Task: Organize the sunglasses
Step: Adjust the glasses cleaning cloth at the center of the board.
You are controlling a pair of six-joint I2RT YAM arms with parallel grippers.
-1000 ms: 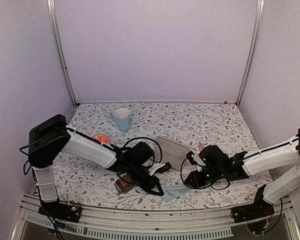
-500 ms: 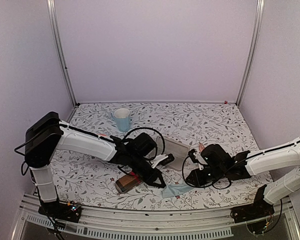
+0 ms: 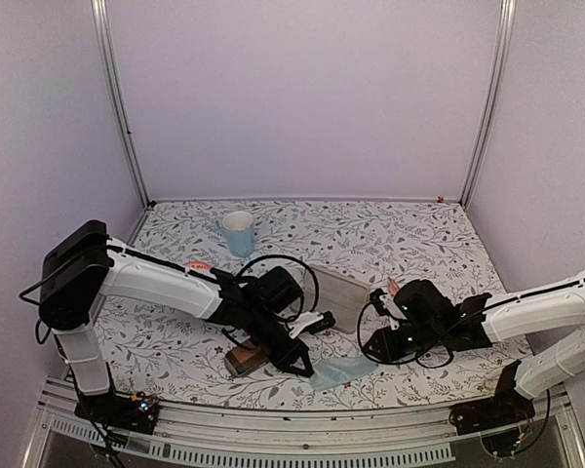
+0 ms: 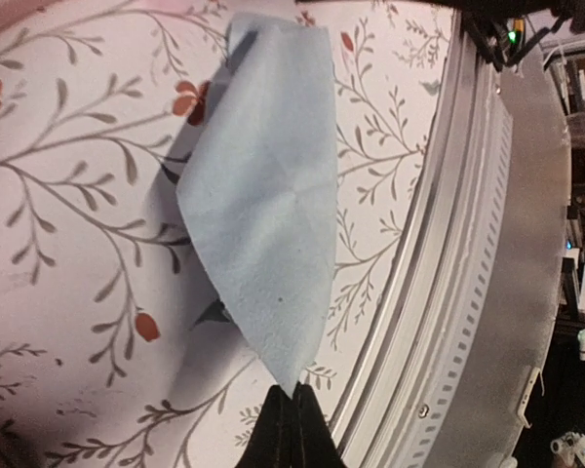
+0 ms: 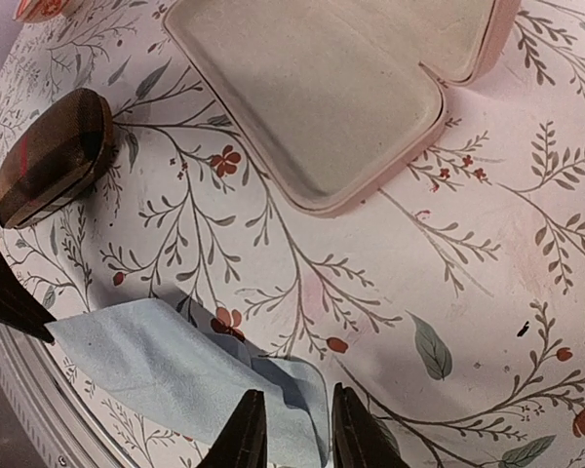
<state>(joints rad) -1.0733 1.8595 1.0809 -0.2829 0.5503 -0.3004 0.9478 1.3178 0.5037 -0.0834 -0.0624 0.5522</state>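
Note:
Neither pair of sunglasses shows clearly in any view. A pale blue cloth [image 3: 337, 372] lies near the front edge. My left gripper [image 3: 298, 367] is shut on one corner of the cloth [image 4: 263, 195], its fingers [image 4: 294, 419] pinched together. My right gripper [image 3: 371, 348] is low over the opposite corner. In the right wrist view its open gripper [image 5: 297, 434] has a narrow gap, with the cloth's edge [image 5: 166, 375] lying between the fingers. The pink case [image 3: 336, 294] lies open and empty [image 5: 312, 97].
The brown red-banded case [image 3: 246, 359] lies shut left of the cloth, also in the right wrist view [image 5: 54, 156]. A blue cup [image 3: 239, 233] stands at the back left, a small red object [image 3: 197, 267] near the left arm. The metal front rail [image 4: 468, 292] runs close beside the cloth.
My left gripper lifted slightly, then came partway back down a little to the left, drawing the cloth's corner with it. The right gripper has barely moved.

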